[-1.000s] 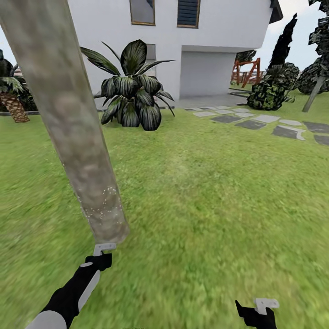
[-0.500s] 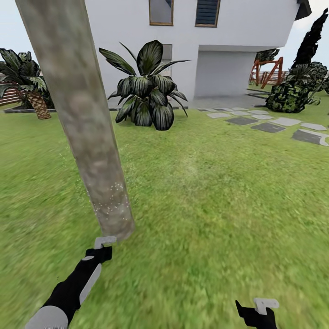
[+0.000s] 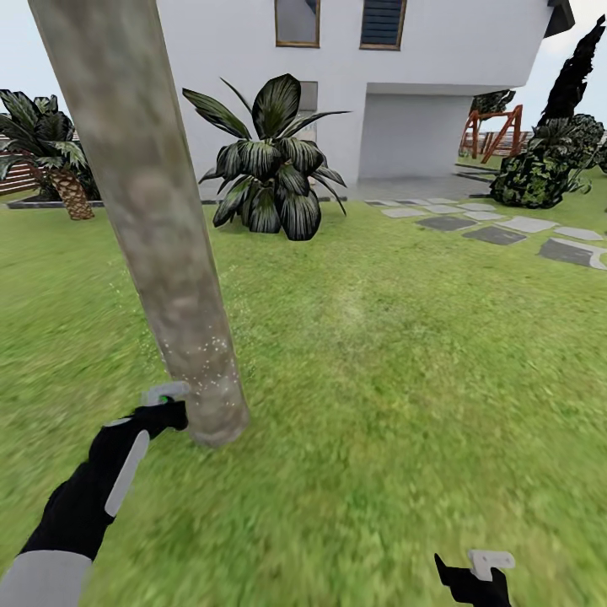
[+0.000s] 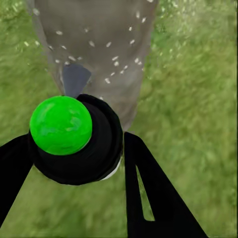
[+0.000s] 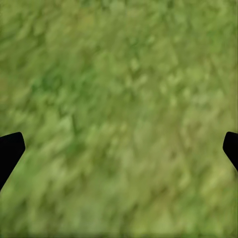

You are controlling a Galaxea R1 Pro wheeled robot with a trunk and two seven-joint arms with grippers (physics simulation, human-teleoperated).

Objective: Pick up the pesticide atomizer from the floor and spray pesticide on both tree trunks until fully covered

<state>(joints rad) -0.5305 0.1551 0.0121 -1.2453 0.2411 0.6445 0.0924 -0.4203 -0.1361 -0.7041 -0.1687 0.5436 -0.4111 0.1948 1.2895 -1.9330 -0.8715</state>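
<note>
One tree trunk (image 3: 160,236), mottled grey-beige, rises from the grass (image 3: 379,379) just ahead of me on the left. White specks of pesticide (image 3: 201,352) dot its lower part, and up close the specks (image 4: 111,59) spread over the bark (image 4: 99,34). My left gripper (image 3: 164,406) is shut on the pesticide atomizer (image 4: 84,148), a black body with a green ball top (image 4: 61,125). Its grey nozzle (image 3: 167,391) sits close to the trunk's base on its left side. My right gripper (image 3: 474,575) hangs low at the right, its fingers (image 5: 10,151) open over bare grass.
A white house (image 3: 421,76) stands behind. In front of it grows a big dark-leaved plant (image 3: 270,169), with a short palm (image 3: 51,160) at the far left. Grey stepping stones (image 3: 514,229) and bushes (image 3: 539,169) lie at the right. Open lawn spreads right of the trunk.
The view first swung left. Then my left arm moved left and forward with the atomizer, from in front of the trunk's base to its left side. The right gripper stayed put.
</note>
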